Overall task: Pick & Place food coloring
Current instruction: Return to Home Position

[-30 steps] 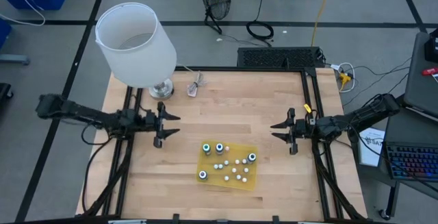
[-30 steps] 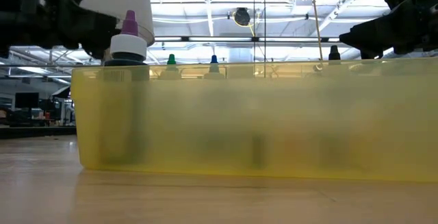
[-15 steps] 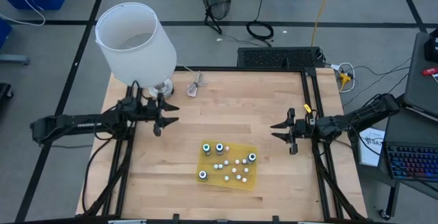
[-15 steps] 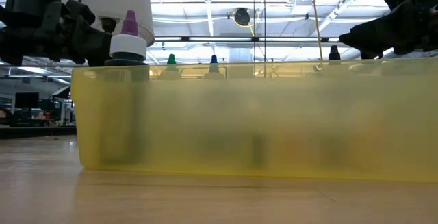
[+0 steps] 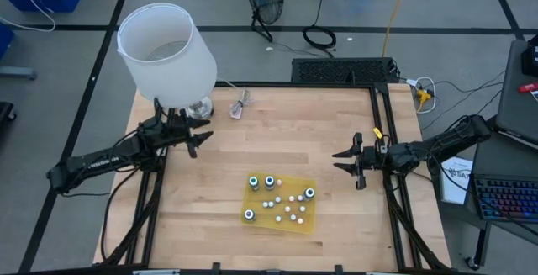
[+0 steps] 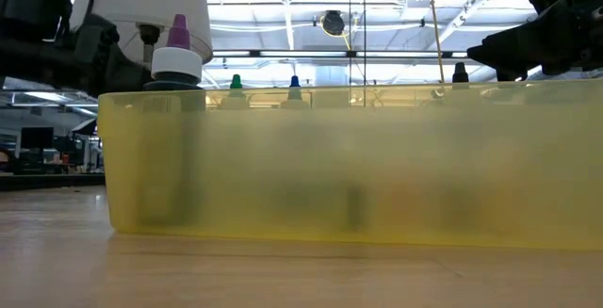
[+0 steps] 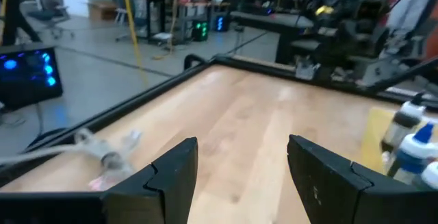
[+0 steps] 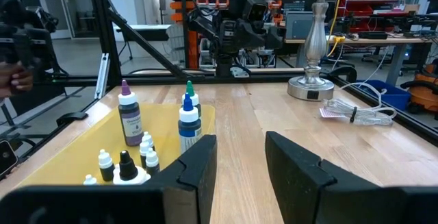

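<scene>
While both arms hover empty-handed, the table (image 5: 294, 132) carries a white lamp (image 5: 164, 52) at its far-left corner and a yellow tray (image 5: 309, 223) near the front edge, centre. Left gripper (image 5: 202, 140) is by the lamp base, right gripper (image 5: 336, 161) near the right edge. Both jaws are partly open, gripping nothing. Food coloring bottles (image 5: 270, 182) stand inside the tray.

Counted on the bench (image 5: 286, 132): four larger bottles (image 5: 270, 182) and roughly nine smaller bottles (image 5: 291, 213), too tiny for a sure tally, in one yellow tray (image 5: 312, 221); one lamp (image 5: 164, 52); one bundled lamp cord; two arms (image 5: 101, 159).
</scene>
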`<state>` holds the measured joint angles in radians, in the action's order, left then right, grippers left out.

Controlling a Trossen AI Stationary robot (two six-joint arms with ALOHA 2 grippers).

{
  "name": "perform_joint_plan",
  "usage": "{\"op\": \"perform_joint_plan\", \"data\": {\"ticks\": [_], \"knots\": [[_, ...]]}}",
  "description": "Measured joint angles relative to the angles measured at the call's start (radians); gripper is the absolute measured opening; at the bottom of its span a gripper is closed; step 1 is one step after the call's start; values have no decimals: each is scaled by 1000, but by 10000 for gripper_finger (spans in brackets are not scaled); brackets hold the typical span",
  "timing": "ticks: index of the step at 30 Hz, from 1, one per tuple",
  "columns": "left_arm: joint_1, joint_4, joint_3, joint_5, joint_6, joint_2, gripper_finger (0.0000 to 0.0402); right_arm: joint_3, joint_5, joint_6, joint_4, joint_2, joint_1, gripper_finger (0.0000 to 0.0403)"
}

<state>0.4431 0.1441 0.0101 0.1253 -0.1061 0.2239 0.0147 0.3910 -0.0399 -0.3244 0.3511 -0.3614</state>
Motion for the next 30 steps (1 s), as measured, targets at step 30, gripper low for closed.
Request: {"op": "perform_joint_plan", "data": {"ticks": [30], "knots": [[0,-66,0,-94,72,-27,225,0,0,0,0,0,0,114]]}}
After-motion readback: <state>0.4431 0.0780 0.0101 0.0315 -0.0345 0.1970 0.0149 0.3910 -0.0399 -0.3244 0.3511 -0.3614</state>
